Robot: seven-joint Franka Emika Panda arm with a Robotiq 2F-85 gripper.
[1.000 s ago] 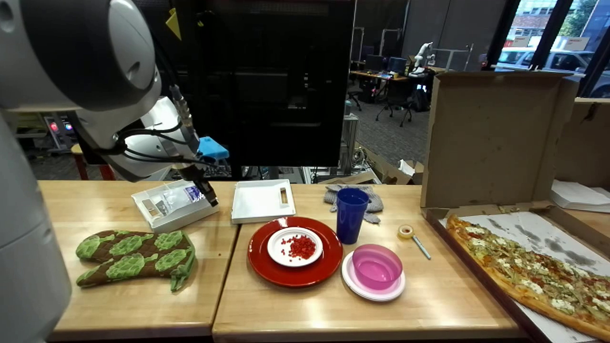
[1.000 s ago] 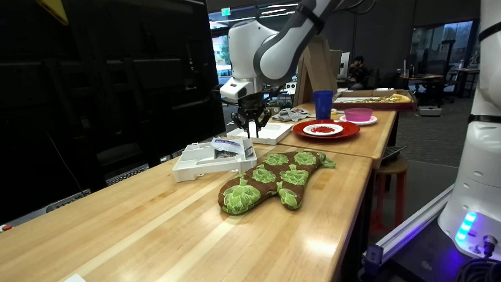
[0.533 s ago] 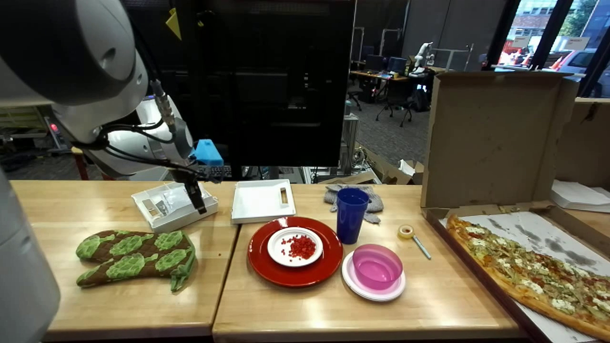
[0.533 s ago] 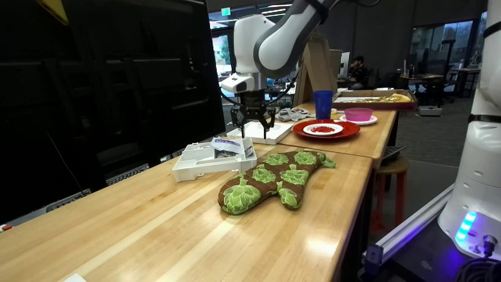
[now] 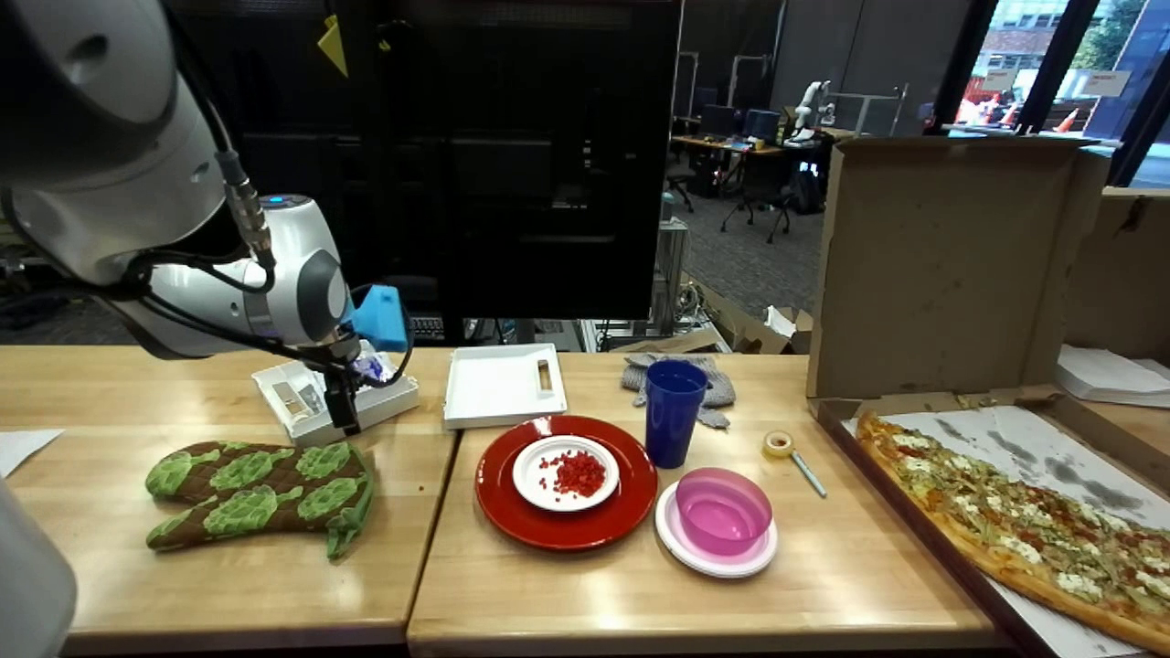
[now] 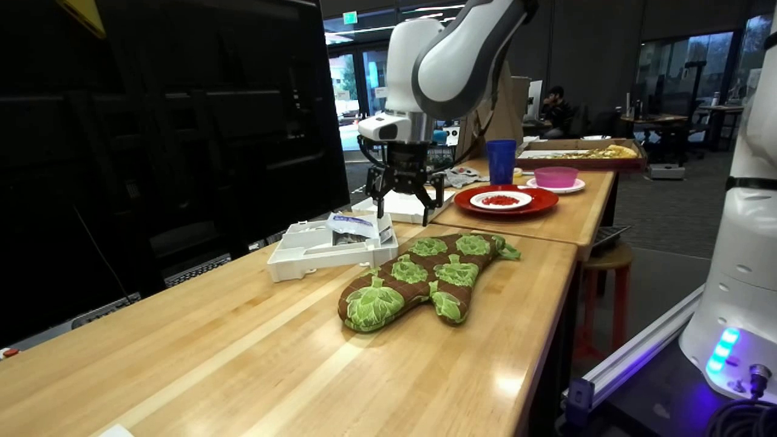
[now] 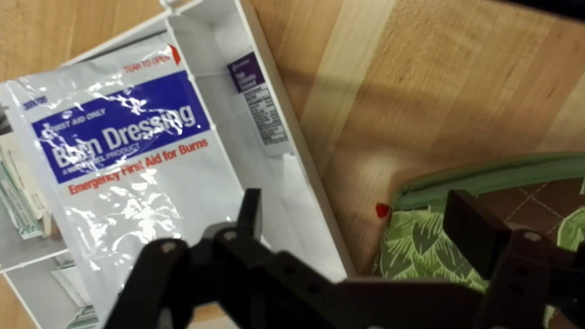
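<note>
The claw [image 6: 402,219] hangs with fingers spread wide. Below it on one side sits a white box [image 6: 332,260] holding a burn dressing packet [image 7: 132,151]; on the other, a green-and-brown oven mitt [image 6: 419,280].

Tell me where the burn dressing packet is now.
In the wrist view, the burn dressing packet is on the left, lying across part of the open white case; the oven mitt is to its right.
</note>
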